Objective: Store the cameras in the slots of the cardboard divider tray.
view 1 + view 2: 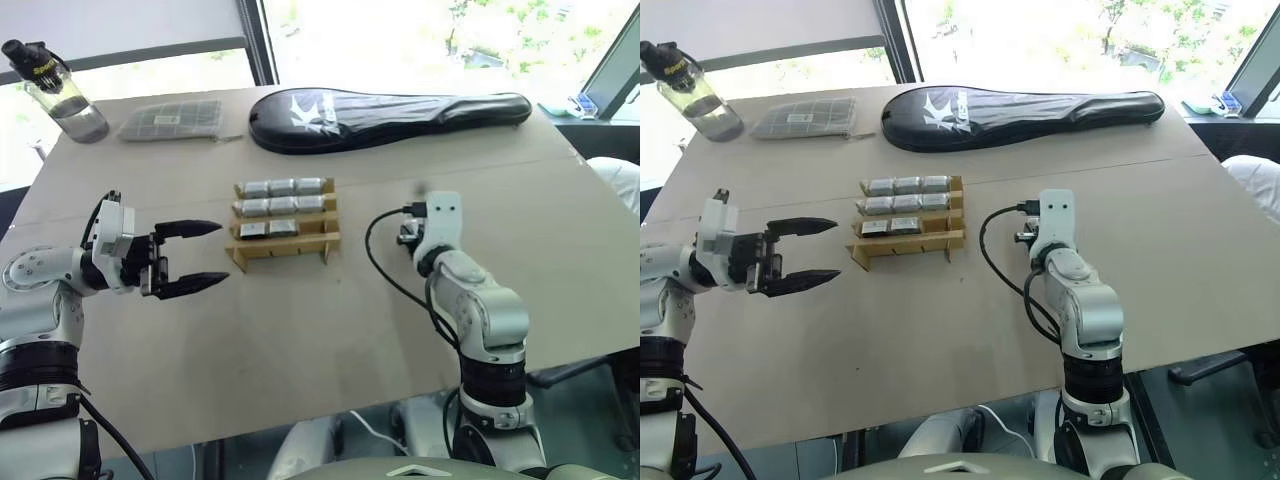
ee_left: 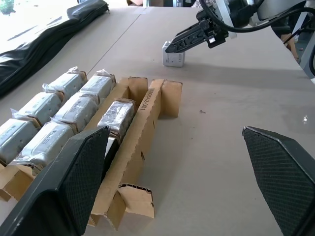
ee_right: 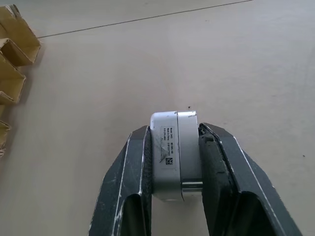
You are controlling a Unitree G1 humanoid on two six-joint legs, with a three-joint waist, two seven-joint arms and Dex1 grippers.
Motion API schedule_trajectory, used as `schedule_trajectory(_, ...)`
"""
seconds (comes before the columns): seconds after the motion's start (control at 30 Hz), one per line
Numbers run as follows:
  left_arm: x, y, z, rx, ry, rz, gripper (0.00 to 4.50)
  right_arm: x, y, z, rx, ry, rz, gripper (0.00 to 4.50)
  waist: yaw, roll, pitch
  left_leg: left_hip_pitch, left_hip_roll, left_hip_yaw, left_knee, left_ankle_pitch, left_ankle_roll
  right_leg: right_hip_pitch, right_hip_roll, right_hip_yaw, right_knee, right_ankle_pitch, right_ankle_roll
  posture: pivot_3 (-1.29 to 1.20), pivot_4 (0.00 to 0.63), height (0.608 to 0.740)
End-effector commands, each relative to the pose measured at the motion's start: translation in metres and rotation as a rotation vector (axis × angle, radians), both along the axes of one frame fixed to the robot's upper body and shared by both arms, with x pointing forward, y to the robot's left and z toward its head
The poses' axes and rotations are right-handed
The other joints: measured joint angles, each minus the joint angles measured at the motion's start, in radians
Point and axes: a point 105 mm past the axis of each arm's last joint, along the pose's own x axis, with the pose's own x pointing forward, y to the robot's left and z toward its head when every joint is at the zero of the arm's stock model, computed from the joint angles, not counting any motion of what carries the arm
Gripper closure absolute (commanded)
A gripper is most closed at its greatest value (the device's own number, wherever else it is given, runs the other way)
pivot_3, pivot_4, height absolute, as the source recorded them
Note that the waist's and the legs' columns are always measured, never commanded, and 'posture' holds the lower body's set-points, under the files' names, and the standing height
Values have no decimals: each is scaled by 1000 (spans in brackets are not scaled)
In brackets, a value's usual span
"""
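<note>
Right claw (image 3: 174, 162) clamped on a camera (image 3: 170, 155), left claw (image 1: 195, 258) wide open

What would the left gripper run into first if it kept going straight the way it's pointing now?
Probably the cardboard divider tray: the open left gripper points across the table at its near, emptier rows. Depth is unclear, so it might pass just in front.

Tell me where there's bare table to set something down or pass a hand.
Bare: the broad front strip of the table between the left gripper and right gripper. Crowded: the far edge, with bottle, grey packet, black racket case, and the cardboard divider tray.
</note>
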Motion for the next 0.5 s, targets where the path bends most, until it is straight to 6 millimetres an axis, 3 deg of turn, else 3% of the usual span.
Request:
schedule_trajectory(0.03,0,2,10,8,-33,-1,0,11,14,61,-28,-262,184,3751,0,0,0,0,0,1,0,0,0,0,0,0,-1,0,0,0,150,740)
schedule_trajectory(0.1,0,3,10,7,-34,2,0,13,24,86,-66,-376,326,3751,0,0,0,0,0,1,0,0,0,0,0,0,-2,0,0,0,150,740)
schedule_trajectory(0.2,0,3,10,6,-35,1,0,9,43,108,-147,-510,551,3751,-2,-1,-1,0,1,0,-1,0,0,0,0,-1,-3,0,0,0,150,740)
schedule_trajectory(0.27,0,3,12,6,-44,4,0,-1,64,121,-225,-613,812,3751,-7,-1,-1,0,1,-1,-1,0,0,1,0,-2,-3,0,0,0,150,740)
schedule_trajectory(0.37,-2,7,13,12,-52,18,0,-2,86,120,-351,-681,1090,3751,-22,-1,-1,-1,1,1,-1,0,0,1,0,-2,-5,0,0,0,150,740)
schedule_trajectory(0.5,-7,12,13,18,-56,41,0,0,103,108,-500,-697,1311,3751,-32,-1,-1,-1,1,1,0,0,0,1,0,-2,-6,0,0,0,150,740)
